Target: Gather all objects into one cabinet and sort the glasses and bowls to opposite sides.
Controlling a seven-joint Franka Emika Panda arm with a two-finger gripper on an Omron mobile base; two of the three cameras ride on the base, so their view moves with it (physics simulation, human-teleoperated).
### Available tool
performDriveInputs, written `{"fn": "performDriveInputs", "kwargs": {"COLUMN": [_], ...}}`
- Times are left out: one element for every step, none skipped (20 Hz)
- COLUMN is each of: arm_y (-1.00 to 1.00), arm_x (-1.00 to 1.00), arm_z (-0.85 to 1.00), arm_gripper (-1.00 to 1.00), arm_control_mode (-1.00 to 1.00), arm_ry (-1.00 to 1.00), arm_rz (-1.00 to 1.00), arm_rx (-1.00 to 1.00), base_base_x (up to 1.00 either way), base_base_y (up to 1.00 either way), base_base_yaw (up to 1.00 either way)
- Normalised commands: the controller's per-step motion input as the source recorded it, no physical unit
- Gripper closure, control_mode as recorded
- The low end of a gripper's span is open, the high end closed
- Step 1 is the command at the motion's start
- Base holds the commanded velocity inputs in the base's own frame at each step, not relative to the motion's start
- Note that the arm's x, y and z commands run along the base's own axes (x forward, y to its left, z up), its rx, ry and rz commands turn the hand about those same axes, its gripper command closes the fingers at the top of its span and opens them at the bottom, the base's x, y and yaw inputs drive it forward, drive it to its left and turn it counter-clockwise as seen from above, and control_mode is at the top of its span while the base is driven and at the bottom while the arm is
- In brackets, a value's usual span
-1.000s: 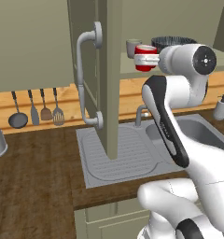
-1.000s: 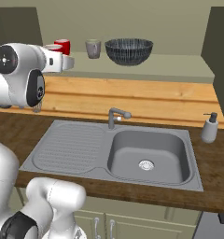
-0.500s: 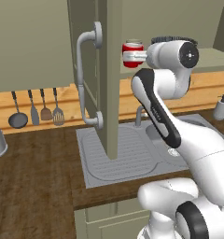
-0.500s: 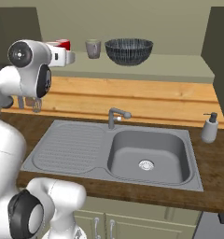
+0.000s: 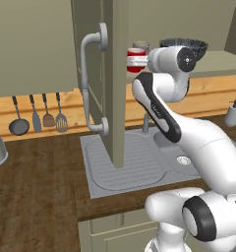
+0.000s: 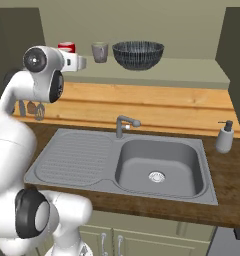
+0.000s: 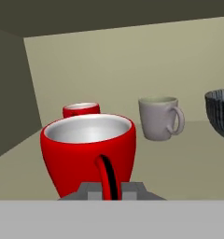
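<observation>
My gripper (image 7: 108,189) is shut on the handle of a glossy red mug (image 7: 88,151), held upright over the left part of the cabinet's pale green shelf (image 7: 179,163). A second red mug (image 7: 81,109) stands just behind it. To its right are the grey mug (image 7: 158,117) and the dark ribbed bowl (image 7: 220,114). From the left base, the held red mug (image 5: 136,60) sits just past the open cabinet door (image 5: 115,83). In the right base view a red mug (image 6: 67,47), the grey mug (image 6: 99,51) and the bowl (image 6: 138,54) line the shelf (image 6: 167,76).
The open olive door with its curved grey handle (image 5: 88,83) hangs close to the left of my hand. Below lie the sink (image 6: 159,167), tap (image 6: 123,125) and draining board (image 6: 72,157). A soap dispenser (image 6: 223,137) stands at the right. Utensils (image 5: 39,115) hang on the wall.
My hand has carried the red mug forward over the shelf, deeper into the cabinet. The arm's upper joints have swung with it. The other mugs and the bowl have stayed put.
</observation>
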Motion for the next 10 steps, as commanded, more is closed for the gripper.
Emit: {"fn": "performDriveInputs", "kwargs": {"arm_y": [0.21, 0.24, 0.24, 0.25, 0.23, 0.23, 0.24, 0.20, 0.17, 0.14], "arm_x": [0.38, 0.39, 0.41, 0.42, 0.44, 0.39, 0.41, 0.34, 0.33, 0.29], "arm_z": [-0.24, -0.26, -0.21, -0.21, -0.18, -0.16, -0.13, -0.10, -0.07, -0.06], "arm_gripper": [1.00, 1.00, 1.00, 1.00, 1.00, 1.00, 1.00, 1.00, 1.00, 1.00], "arm_control_mode": [-1.00, -1.00, -1.00, -1.00, -1.00, -1.00, -1.00, -1.00, -1.00, -1.00], "arm_ry": [0.00, 0.00, 0.00, 0.00, 0.00, 0.00, 0.00, 0.00, -0.01, -0.04], "arm_rz": [0.00, 0.00, 0.00, 0.00, 0.00, 0.00, 0.00, 0.00, 0.00, 0.00], "arm_rx": [-0.02, -0.02, -0.02, -0.02, -0.02, -0.02, -0.03, -0.03, -0.05, -0.06], "base_base_x": [0.00, 0.00, 0.00, 0.00, 0.00, 0.00, 0.00, 0.00, 0.00, 0.00], "base_base_y": [0.00, 0.00, 0.00, 0.00, 0.00, 0.00, 0.00, 0.00, 0.00, 0.00], "base_base_yaw": [0.00, 0.00, 0.00, 0.00, 0.00, 0.00, 0.00, 0.00, 0.00, 0.00]}}
